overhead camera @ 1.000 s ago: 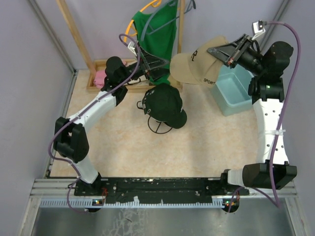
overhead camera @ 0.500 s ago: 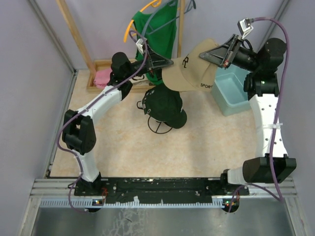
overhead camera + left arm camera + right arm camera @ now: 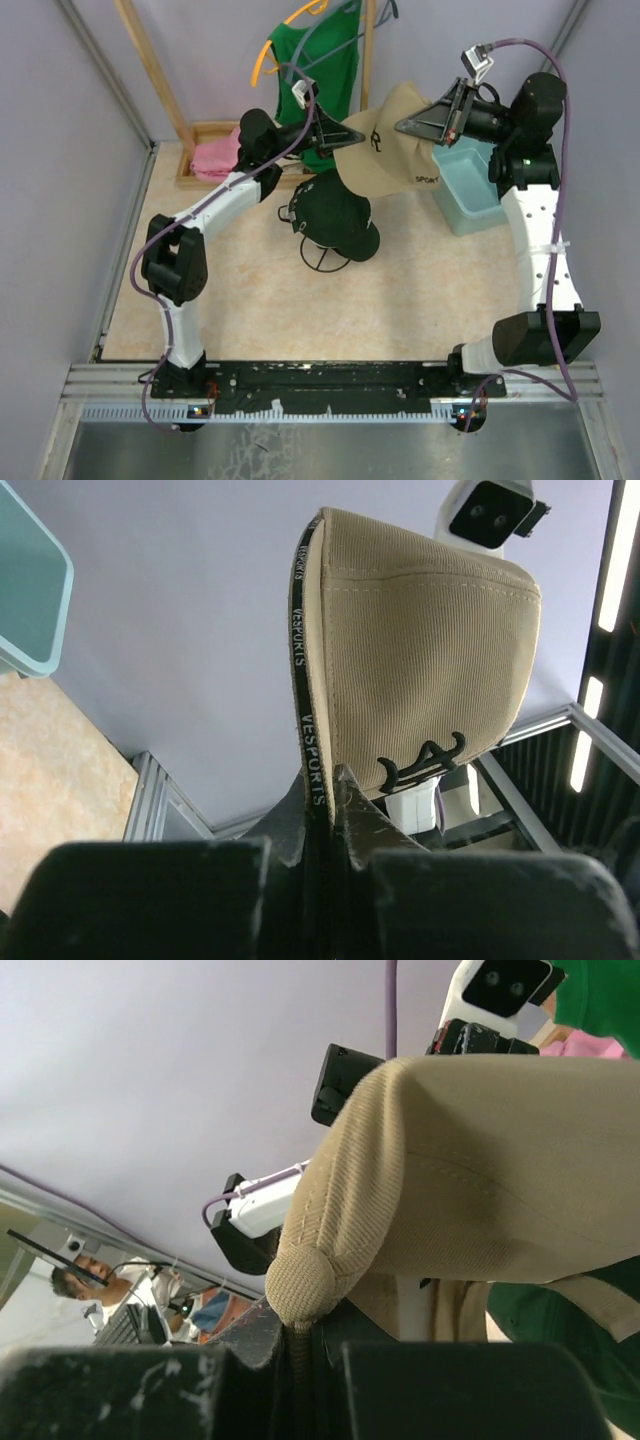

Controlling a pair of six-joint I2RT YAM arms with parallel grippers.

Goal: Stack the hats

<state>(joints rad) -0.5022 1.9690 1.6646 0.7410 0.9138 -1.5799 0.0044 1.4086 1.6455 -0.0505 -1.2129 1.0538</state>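
2 claws share 1 hat: the tan cap (image 3: 392, 152) hangs in the air, stretched between them. The left claw (image 3: 345, 135) is clamped on the cap's left edge. Its wrist view shows the fingertips pressed together on a dark band with pale lettering, and the tan corduroy rises straight up from the jaws. The right claw (image 3: 402, 125) is pinched on the opposite side of the cap. In its own view a rounded fold of tan fabric bulges just above the closed fingertips, with the crown spreading away to the right.

Below the 2 claws, slightly nearer the left one, a black cap (image 3: 335, 212) sits on a round wire stand (image 3: 322, 258), well apart from the raised tan cap. Behind the left claw hangs a green shirt (image 3: 320, 62), and a pink cloth (image 3: 215, 160) lies out to its left, beside the arm. A teal bin (image 3: 470, 188) rests on the table under the right claw's wrist.
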